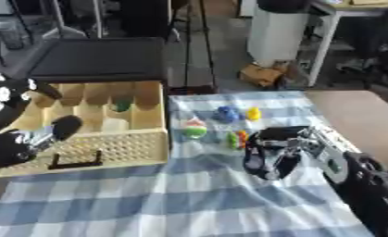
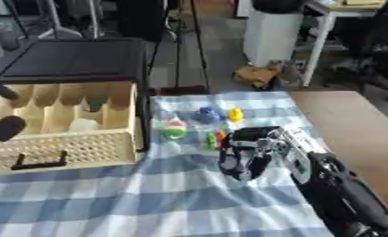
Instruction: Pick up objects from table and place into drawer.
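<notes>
Just left of my right hand (image 1: 270,155), fingers curled down and holding nothing, stands a small green and red toy (image 1: 237,138) (my left hand (image 1: 18,143) rests at the drawer (image 1: 108,148)).

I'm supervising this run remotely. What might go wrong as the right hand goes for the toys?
The right hand hangs beside the green and red toy, which may get knocked away or roll off. Its fingers could snag the checked cloth. The drawer sits across to the left, a long carry.
</notes>
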